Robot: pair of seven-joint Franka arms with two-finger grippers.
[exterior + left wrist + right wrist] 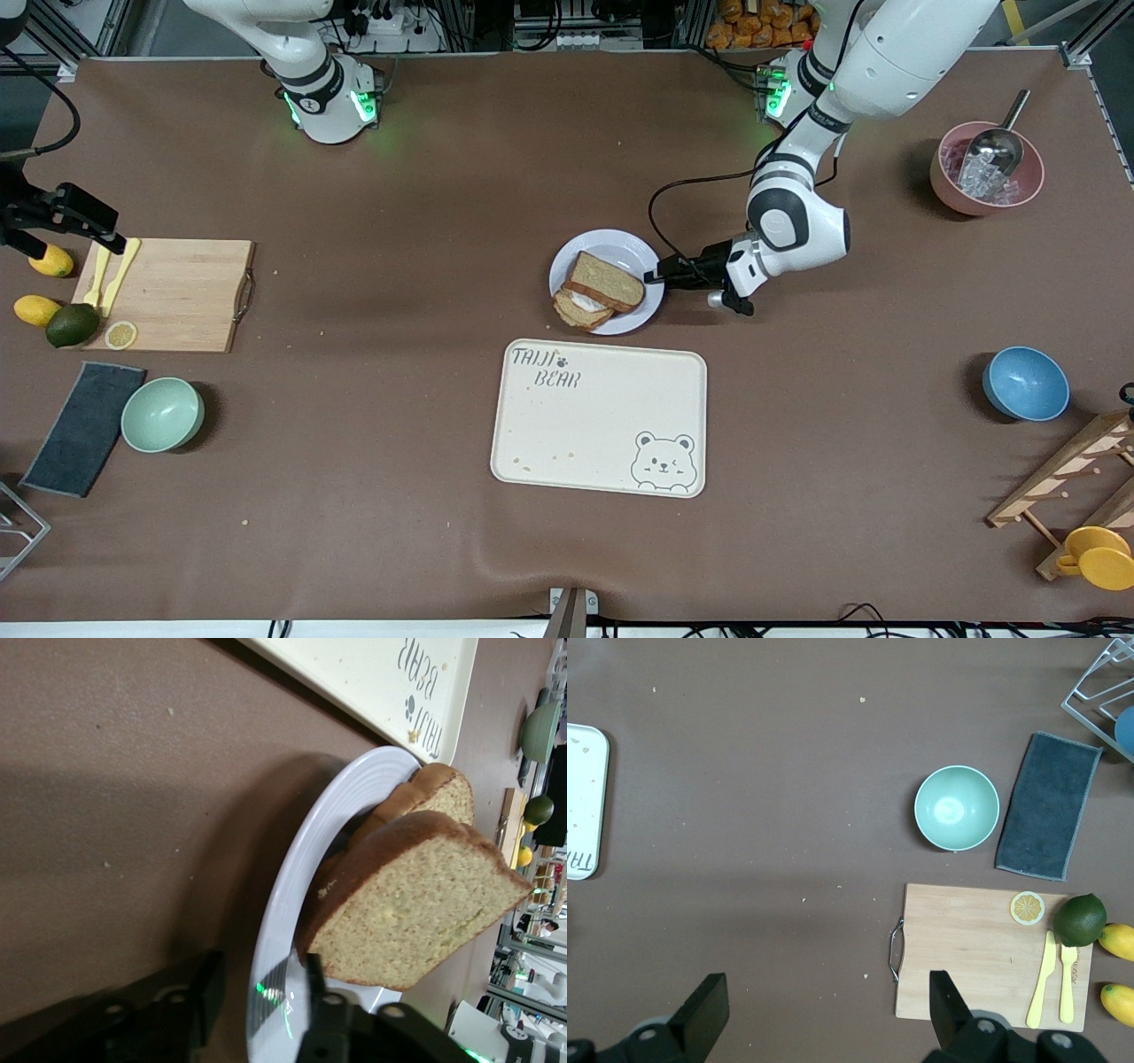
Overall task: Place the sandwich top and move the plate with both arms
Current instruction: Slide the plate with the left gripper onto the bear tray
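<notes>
The front camera is sitting high across the table, looking down at the whole table [372,496] with both arm bases along the top. The left wrist cam is hanging low and close, looking sideways across the plate [292,895] rim toward the tray [372,682]. The right wrist cam is looking straight down from well up over the cutting board [966,948] and green bowl [957,808]. All three are catching the tray.
</notes>
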